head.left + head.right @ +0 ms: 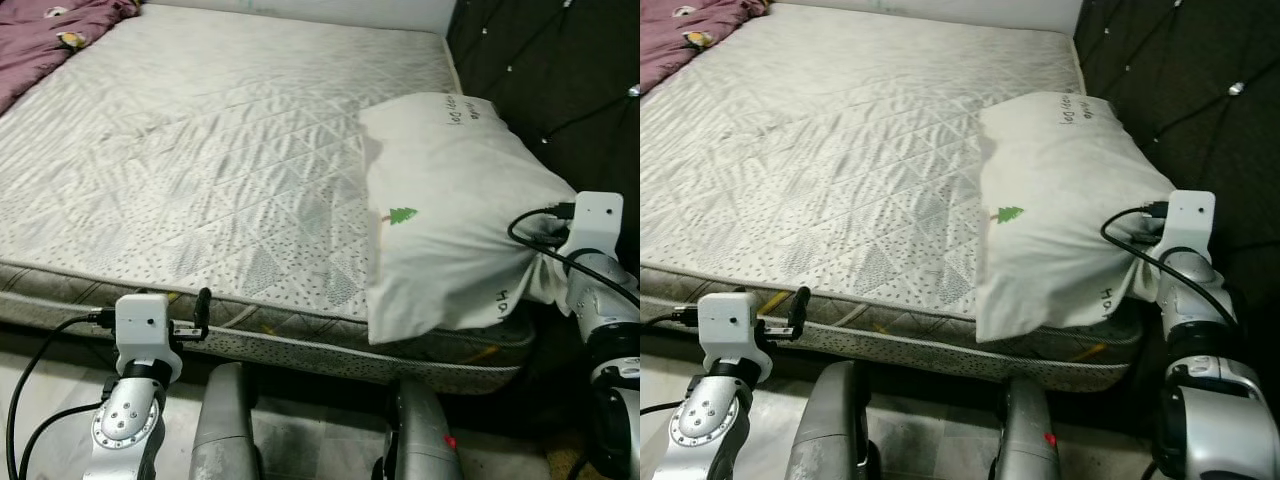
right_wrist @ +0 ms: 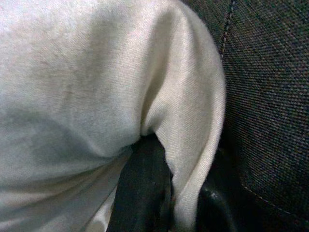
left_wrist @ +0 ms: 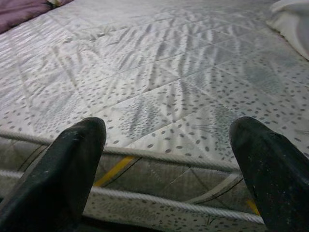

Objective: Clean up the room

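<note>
The pillow (image 1: 445, 215) lies on the right side of the bed (image 1: 200, 170), its near end hanging over the foot edge and its right side close to the dark panel (image 1: 560, 70). Its near right corner is clamped in the right claw (image 2: 166, 193), with cloth bunched between the two fingers. The left claw (image 3: 166, 159) is held with its fingers spread apart, empty, just before the mattress edge.

For the step in hand, judged to be setting the pillow in place, the grip on the corner should be kept firm and the pillow drawn slowly, so that the cloth is not pulled out. The sagging near end should be lifted clear of the edge.

The long axis runs from the foot edge toward the headboard; the printed tree (image 1: 402, 215) lies on its side.
</note>
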`<state>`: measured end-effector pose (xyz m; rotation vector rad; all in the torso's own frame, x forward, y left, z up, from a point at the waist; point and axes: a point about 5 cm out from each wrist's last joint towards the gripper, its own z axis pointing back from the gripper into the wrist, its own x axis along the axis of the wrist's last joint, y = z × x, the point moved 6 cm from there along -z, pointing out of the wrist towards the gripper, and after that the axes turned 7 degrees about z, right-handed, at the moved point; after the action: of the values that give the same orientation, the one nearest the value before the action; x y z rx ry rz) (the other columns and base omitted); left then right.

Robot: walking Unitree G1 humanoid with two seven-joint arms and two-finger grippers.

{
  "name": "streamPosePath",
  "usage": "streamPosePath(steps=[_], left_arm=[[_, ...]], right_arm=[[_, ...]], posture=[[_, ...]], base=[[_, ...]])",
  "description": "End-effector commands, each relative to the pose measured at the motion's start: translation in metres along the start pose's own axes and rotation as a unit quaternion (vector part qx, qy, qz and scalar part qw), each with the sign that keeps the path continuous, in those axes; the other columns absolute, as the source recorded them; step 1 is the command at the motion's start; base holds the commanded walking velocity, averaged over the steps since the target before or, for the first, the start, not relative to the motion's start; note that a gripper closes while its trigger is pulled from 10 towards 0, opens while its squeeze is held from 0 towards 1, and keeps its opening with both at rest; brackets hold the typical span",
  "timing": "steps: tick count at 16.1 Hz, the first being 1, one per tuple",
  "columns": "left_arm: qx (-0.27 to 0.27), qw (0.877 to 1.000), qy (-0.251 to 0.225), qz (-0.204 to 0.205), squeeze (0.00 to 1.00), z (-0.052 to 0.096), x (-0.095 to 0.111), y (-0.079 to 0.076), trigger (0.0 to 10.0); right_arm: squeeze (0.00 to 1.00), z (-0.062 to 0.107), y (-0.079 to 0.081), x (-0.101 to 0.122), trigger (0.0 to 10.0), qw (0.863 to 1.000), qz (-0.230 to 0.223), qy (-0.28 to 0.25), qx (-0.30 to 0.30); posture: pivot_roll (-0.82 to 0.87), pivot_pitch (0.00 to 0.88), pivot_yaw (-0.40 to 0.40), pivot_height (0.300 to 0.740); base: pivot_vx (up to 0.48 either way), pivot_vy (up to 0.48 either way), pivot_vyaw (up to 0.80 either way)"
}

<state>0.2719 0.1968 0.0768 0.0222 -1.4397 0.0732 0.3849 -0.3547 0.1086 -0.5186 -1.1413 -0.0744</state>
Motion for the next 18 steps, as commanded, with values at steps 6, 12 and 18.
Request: streamPosePath(steps=[6, 12, 18], left_arm=[[0.000, 1.000, 0.007, -0.002, 0.00, 0.001, -0.003, 0.000, 10.0], [0.002, 1.000, 0.004, -0.006, 0.00, 0.000, -0.001, 0.002, 10.0], [0.012, 1.000, 0.003, -0.008, 0.00, -0.001, -0.003, 0.006, 10.0]], right_arm=[[0.00, 0.030, -0.012, -0.066, 0.0, 0.999, 0.017, 0.025, -0.034], [0.00, 0.040, 0.045, -0.062, 10.0, 0.999, 0.016, 0.002, 0.035], [1.00, 0.056, 0.092, -0.040, 10.0, 0.995, -0.021, -0.054, 0.076]], posture=[[0.04, 0.000, -0.045, 0.570], [0.05, 0.000, -0.043, 0.570], [0.06, 0.000, -0.037, 0.570]], base=[[0.000, 0.000, 0.00], [0.000, 0.000, 0.00], [0.000, 0.000, 0.00]])
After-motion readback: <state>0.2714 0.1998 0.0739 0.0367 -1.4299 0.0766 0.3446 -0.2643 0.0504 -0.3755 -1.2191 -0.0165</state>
